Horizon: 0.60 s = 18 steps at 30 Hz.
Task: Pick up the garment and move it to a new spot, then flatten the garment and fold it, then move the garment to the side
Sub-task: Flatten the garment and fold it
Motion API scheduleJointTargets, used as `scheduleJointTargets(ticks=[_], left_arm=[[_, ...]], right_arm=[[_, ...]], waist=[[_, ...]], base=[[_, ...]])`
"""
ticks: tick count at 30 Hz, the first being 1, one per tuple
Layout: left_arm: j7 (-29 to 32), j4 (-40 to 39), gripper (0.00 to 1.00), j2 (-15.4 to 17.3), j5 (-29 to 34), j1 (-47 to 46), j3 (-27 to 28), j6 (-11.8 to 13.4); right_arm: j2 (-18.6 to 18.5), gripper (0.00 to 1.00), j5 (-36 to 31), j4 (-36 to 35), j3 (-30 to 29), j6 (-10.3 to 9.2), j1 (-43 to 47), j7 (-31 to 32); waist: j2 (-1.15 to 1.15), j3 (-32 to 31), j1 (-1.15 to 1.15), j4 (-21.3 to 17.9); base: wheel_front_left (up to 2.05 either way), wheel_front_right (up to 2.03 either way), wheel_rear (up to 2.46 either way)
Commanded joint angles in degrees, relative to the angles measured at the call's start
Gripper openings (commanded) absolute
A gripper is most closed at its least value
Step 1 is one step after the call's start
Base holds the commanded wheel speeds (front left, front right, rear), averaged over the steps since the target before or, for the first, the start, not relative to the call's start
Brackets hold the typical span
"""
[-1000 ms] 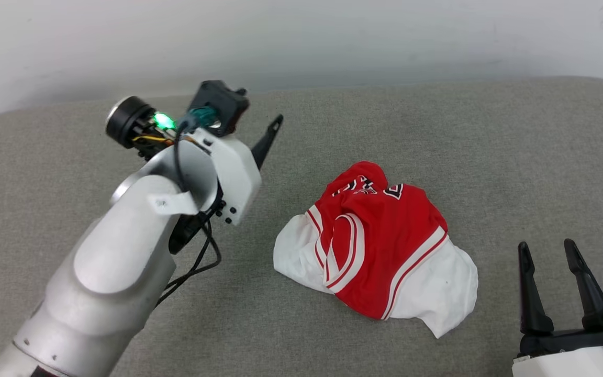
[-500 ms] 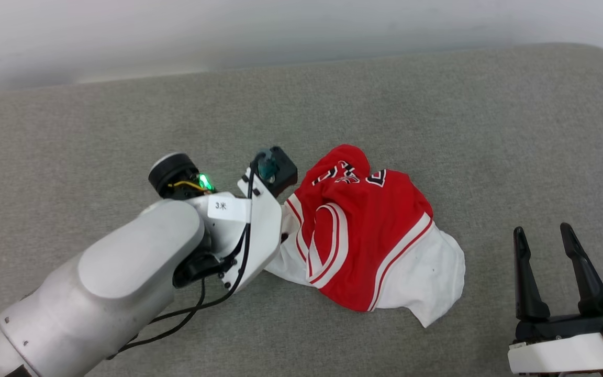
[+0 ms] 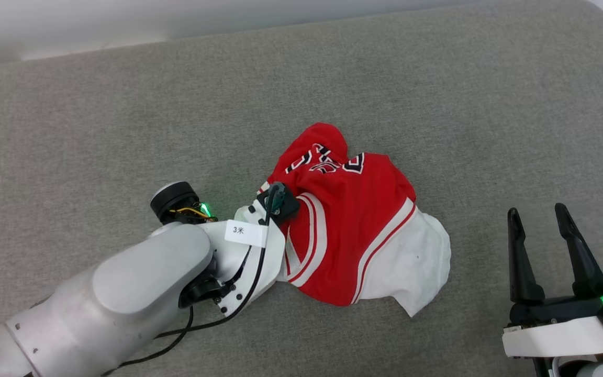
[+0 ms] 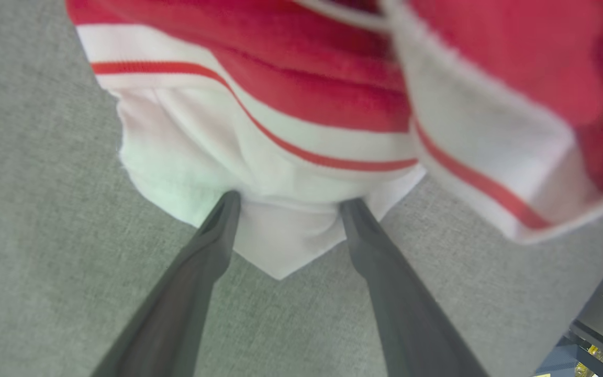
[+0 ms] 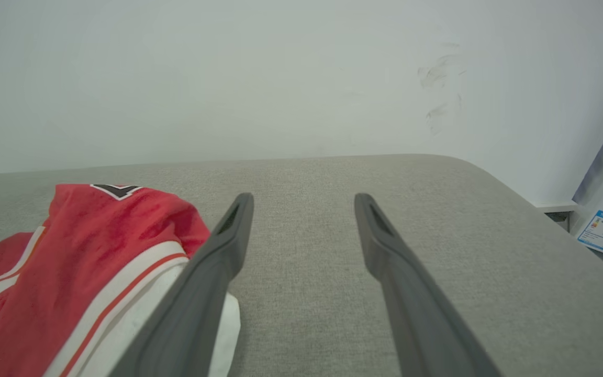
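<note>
Garment (image 3: 354, 230) sits bunched at the tips of the left end effector (image 4: 289, 201), jaws wide apart astride a white sleeve corner (image 4: 275, 246): nose in deeper before clenching, so cloth can't slip.

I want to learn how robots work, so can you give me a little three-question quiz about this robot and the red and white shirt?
1. True or false: the garment lies flat and smooth on the grey cushion.
2. Is the right gripper open or shut?
3. Which one has a white corner of cloth between its fingers? A) left gripper B) right gripper C) both

Key: 1 false, it is crumpled in a heap. 2 open. 3 A.
</note>
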Motion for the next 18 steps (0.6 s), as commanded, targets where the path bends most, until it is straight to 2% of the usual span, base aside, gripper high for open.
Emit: scheduleJointTargets(ticks=[1,2,4,9,14,18], left_arm=[[1.06,0.25,0.35,-0.32,0.34,3.15,-1.46,-0.08],[1.36,-0.12,0.00,-0.42,0.49,3.46,-1.51,-0.09],[0.89,-0.98,0.00,-0.14,0.82,3.39,-1.49,-0.09],[-7.41,-2.58,0.00,2.01,-1.35,-0.95,-0.73,-0.03],[-12.11,-2.29,0.00,7.27,-4.07,-0.37,0.53,-0.03],[-13.58,-0.46,0.00,11.22,-5.84,2.49,1.19,0.67]], right_arm=[[0.08,1.00,0.38,0.08,-0.12,-0.02,-0.47,-0.11],[0.07,1.00,0.42,0.12,-0.32,-0.02,-0.36,-0.11],[0.07,1.00,0.39,0.33,-0.66,-0.02,0.19,-0.12],[0.07,1.00,0.03,0.65,-1.05,-0.02,1.44,-0.11],[0.07,1.00,-0.31,0.56,-1.42,-0.02,2.46,-0.11],[0.08,1.00,-0.33,0.67,-1.51,-0.02,2.91,-0.11]], waist=[[0.00,0.30,0.00,-0.34],[0.00,0.18,0.00,-0.24],[0.00,-0.37,0.00,0.14],[0.00,-3.24,0.00,2.26],[0.00,-5.07,0.00,3.83],[0.00,-5.41,0.00,4.37]], base=[[0.00,0.00,0.00],[0.00,0.00,0.00],[0.00,0.00,0.00],[0.00,0.00,0.00],[0.00,0.00,0.00],[0.00,0.00,0.00]])
